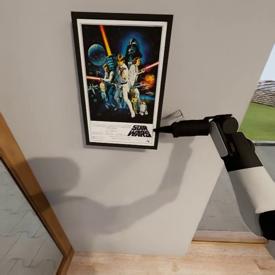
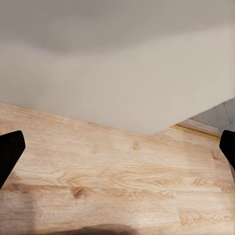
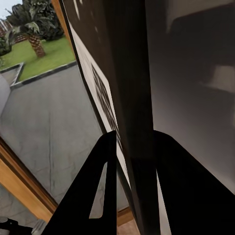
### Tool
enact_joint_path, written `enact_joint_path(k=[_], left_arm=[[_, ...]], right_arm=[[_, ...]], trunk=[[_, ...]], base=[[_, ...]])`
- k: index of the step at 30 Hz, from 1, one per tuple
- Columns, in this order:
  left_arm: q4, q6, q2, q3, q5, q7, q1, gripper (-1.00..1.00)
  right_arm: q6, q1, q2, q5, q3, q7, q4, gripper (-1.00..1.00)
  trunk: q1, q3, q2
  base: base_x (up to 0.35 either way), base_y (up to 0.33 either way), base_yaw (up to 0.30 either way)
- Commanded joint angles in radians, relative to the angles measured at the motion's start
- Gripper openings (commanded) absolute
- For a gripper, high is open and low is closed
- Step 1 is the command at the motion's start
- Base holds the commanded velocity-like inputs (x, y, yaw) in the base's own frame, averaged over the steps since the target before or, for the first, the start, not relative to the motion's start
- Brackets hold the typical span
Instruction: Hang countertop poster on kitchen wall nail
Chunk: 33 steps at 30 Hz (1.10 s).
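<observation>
Now, grip: your right gripper [image 1: 157, 130] pinches the poster [image 1: 121, 78] at its right edge, near the lower corner.
Why: it steadies the frame flat against the wall [image 1: 214, 57].

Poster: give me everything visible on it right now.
The poster is an upright rectangle in a thin black frame with a white border, dark blue space artwork with figures and a STAR WARS logo at the bottom. It sits flat against the pale grey wall, slightly tilted. The right hand pinches its lower right frame edge; in the right wrist view the fingers straddle that edge.
</observation>
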Motion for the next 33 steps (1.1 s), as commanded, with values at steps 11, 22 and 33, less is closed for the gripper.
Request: enact_joint_path(k=[11, 22, 33], left_arm=[[0.001, -0.004, 0.0, 0.008, -0.006, -0.004, -0.001, 1.0], [0.001, -0.004, 0.0, 0.008, -0.006, -0.004, 0.0, 1.0], [0.001, -0.004, 0.002, 0.008, -0.006, -0.004, 0.0, 1.0]], right_arm=[[0.005, -0.001, -0.001, -0.003, 0.001, 0.004, 0.001, -1.0], [0.005, 0.0, -0.001, -0.003, 0.001, 0.004, 0.001, -1.0], [0.005, 0.0, -0.001, -0.003, 0.001, 0.004, 0.001, -1.0]], trunk=[[0.001, -0.002, -0.002], [0.001, -0.002, -0.002], [0.001, -0.002, -0.002]], base=[[0.0, 0.085, 0.0], [0.0, 0.049, 0.0], [0.0, 0.003, 0.0]])
